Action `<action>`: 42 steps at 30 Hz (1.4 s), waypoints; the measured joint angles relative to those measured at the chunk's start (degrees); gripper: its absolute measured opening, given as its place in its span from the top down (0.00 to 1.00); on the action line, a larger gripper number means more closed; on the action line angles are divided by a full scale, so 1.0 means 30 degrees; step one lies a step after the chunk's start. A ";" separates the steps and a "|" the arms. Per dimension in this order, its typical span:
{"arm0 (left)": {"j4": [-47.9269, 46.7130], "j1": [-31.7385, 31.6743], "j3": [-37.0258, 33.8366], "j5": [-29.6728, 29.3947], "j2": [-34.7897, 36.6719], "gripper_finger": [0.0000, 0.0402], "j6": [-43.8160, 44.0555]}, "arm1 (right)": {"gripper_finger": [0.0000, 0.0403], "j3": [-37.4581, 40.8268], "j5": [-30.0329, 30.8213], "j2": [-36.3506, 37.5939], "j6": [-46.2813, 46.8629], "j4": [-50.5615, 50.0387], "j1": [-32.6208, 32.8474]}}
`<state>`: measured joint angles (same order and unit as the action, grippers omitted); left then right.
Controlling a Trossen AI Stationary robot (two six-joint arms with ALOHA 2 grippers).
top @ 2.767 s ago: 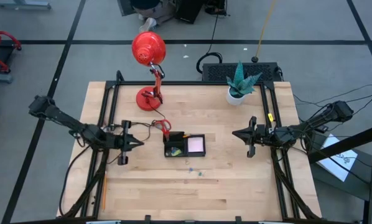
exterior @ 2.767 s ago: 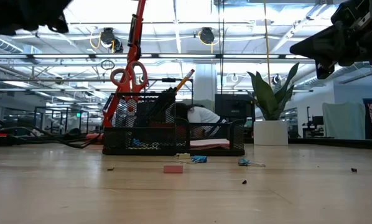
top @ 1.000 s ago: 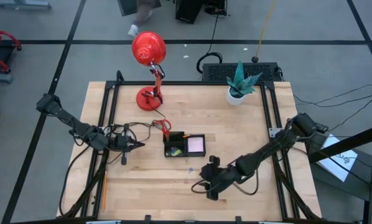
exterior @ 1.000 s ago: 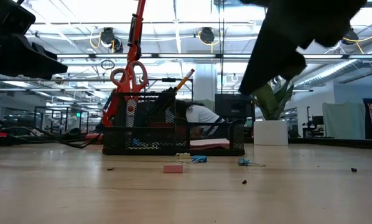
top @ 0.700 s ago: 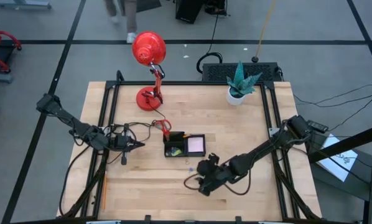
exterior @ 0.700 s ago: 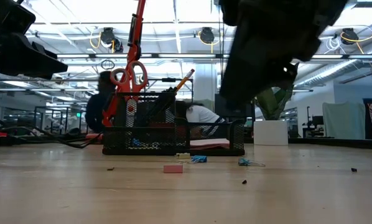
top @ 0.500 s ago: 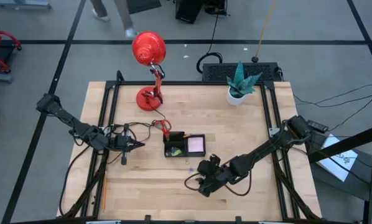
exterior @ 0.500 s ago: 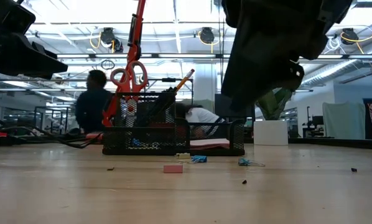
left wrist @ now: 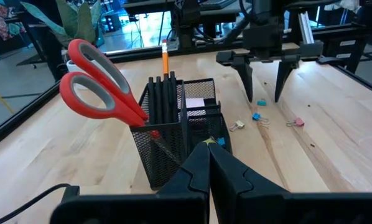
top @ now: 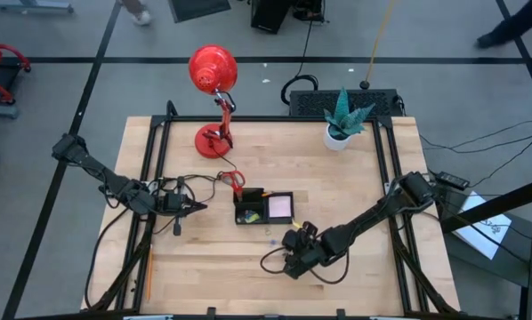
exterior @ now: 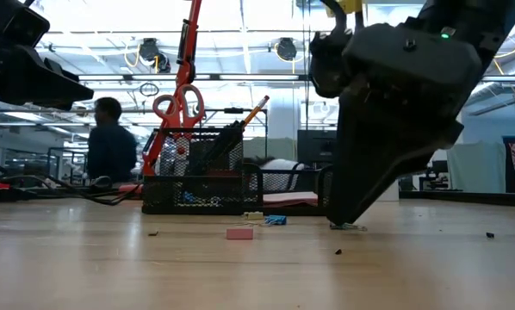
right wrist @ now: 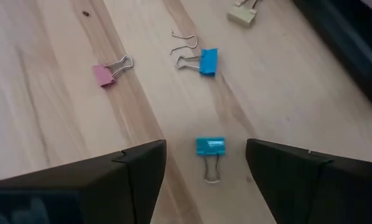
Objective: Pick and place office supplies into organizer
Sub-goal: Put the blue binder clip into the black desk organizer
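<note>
The table (top: 355,187) carries the red lamp (top: 213,76) and the potted plant (top: 344,116) at its far edge, both well beyond the right pincer (top: 290,255). That pincer is the news: a few seconds ago its arm was parked out at the right side of the table, and since then it has swung in and dropped low over the boards on the near side of the organizer (top: 264,207). Over the last half second it has hardly shifted, so I would say the reach is done and the grab comes next.

Its jaws stand apart, holding nothing. In its own wrist view a blue clip (right wrist: 209,147) lies on the wood right between the two fingers (right wrist: 142,168), not touched by either. A second blue clip (right wrist: 206,61) lies a little ahead of the pincer, a pink clip (right wrist: 102,74) off to one side, and a pale clip (right wrist: 239,17) farther on near the organizer's wall. From table height the pincer's tips look down almost at the wood.

The organizer already holds the scissors (left wrist: 99,84), the pencil (left wrist: 165,59) and the pens (left wrist: 164,99), with the sticky pad (top: 279,206) in its flat bay. So the loose clips look like what is left.

The left pincer (top: 195,207) waits clenched shut and empty, on the organizer's far side from the right one.
</note>
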<state>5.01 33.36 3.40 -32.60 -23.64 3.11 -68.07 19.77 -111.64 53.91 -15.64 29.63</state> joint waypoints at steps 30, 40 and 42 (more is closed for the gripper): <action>0.0251 0.0000 -0.0015 0.0029 0.0007 0.99 0.0073 | 0.71 0.0423 0.0979 -0.0836 -0.1820 -0.0656 0.0379; 0.0251 0.0000 -0.0015 0.0029 0.0003 0.99 0.0073 | 0.91 0.0444 0.0941 -0.0837 -0.2864 0.0531 0.0284; 0.0259 -0.0007 -0.0015 0.0029 0.0007 0.99 0.0066 | 0.92 0.0459 0.0904 -0.0748 -0.3453 0.1087 0.0250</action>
<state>5.78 33.34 3.36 -32.51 -23.62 3.31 -66.70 22.48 -113.88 43.55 -12.38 30.38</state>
